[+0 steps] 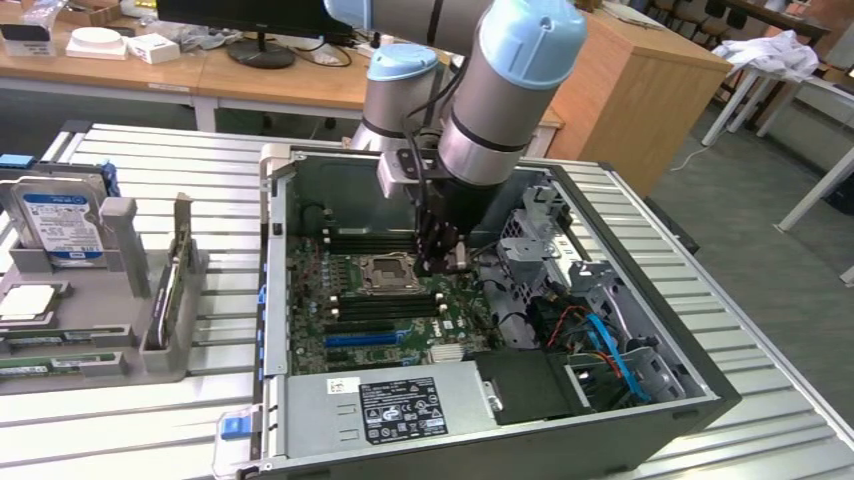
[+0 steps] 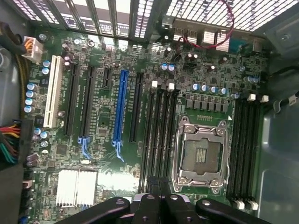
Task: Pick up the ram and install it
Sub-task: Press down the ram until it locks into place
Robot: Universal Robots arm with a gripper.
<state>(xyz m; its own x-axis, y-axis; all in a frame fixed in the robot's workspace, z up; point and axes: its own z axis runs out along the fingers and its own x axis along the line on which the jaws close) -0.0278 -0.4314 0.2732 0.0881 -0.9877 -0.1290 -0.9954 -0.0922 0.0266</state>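
The tool [image 1: 442, 262], closed on nothing, hangs inside the case [image 1: 641, 350] above the motherboard [image 2: 117, 154].

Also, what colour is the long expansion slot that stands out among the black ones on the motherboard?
Blue; the slot shows best in the wrist view.

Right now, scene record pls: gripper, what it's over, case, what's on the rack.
gripper: gripper lowered inside the open PC case, fingers together
below it: motherboard, beside the empty CPU socket
nearest slots: RAM slots, with the fingers over their end
rack: parts rack on the exterior view's left, holding a hard drive
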